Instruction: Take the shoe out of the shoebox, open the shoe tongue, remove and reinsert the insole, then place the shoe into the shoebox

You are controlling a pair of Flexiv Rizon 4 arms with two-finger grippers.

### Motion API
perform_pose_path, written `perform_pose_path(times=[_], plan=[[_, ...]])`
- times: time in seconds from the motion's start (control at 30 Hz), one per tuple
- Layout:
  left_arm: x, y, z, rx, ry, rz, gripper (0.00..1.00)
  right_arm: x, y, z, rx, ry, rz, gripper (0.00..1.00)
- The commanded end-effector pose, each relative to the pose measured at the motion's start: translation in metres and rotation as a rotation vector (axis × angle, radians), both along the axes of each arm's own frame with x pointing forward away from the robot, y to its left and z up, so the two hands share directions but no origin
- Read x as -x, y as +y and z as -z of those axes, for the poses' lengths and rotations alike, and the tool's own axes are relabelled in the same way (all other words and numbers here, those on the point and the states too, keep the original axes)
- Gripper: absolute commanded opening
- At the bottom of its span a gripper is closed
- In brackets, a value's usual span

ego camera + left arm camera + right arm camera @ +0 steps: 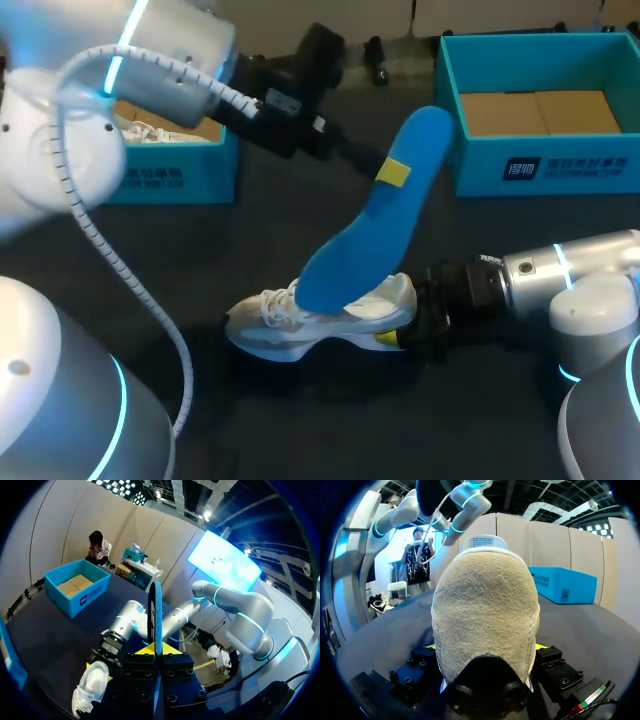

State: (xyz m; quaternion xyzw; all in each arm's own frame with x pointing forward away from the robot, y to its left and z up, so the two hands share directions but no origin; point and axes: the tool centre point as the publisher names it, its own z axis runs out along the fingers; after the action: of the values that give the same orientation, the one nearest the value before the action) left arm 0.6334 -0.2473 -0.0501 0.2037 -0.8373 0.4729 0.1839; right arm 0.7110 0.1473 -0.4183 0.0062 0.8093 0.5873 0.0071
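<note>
Closest to the right wrist camera is the heel of the white sneaker point(485, 625), its suede outer back facing the lens. The right hand point(396, 338) is clamped on that heel from both sides, and the head view shows the sneaker lying on the dark desk point(300, 430) with its toe pointing away from that hand.

Held in the air above the sneaker is the blue insole point(365, 235), leaning up and away towards the open blue shoebox point(480, 170) at the far right. Its lower end is in full view, out of the shoe and above it. The left hand point(157, 651) is pinched shut on the insole near its upper end, and the insole runs edge-on between the yellow tips in the left wrist view. A second blue box point(170, 180) stands at the far left with something white inside.

The insole looks thin, light and floppy. Held near one end, it will likely bow or fold if pushed lengthwise, so a pinch closer to the shoe would probably steer it better. Its foam face should grip well enough that a gentle squeeze is sufficient.

The sneaker looks light, with a soft upper and a stiffer sole and heel counter. The heel is therefore a sound place to hold it, since it resists crushing and leaves the mouth free.
</note>
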Motion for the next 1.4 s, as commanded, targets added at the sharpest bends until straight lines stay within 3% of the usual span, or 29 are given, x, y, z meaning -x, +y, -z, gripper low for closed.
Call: perform_pose_path(times=[0.03, 0.3, 0.7, 0.97, 1.2, 1.4], plan=[[0.003, 0.006, 0.002, 0.012, -0.003, -0.008, 0.0, 0.001, 0.002, 0.001, 0.004, 0.0, 0.001, 0.0], [0.003, 0.006, 0.002, 0.026, -0.009, -0.022, 0.0, 0.001, 0.002, 0.001, 0.004, 0.0, 0.001, 0.0], [-0.003, 0.005, -0.019, 0.132, -0.039, -0.06, 0.0, 0.001, 0.002, 0.001, 0.004, 0.0, 0.001, 0.0], [-0.004, 0.016, -0.052, 0.352, -0.115, -0.037, 0.0, 0.001, 0.002, 0.001, 0.004, 0.0, 0.001, 0.0], [-0.007, 0.027, -0.076, 0.425, -0.123, -0.059, 0.0, 0.001, 0.002, 0.001, 0.004, 0.0, 0.001, 0.0], [0.003, 0.046, -0.094, 0.498, -0.147, -0.009, 0.0, 0.001, 0.002, 0.001, 0.004, 0.0, 0.001, 0.0]])
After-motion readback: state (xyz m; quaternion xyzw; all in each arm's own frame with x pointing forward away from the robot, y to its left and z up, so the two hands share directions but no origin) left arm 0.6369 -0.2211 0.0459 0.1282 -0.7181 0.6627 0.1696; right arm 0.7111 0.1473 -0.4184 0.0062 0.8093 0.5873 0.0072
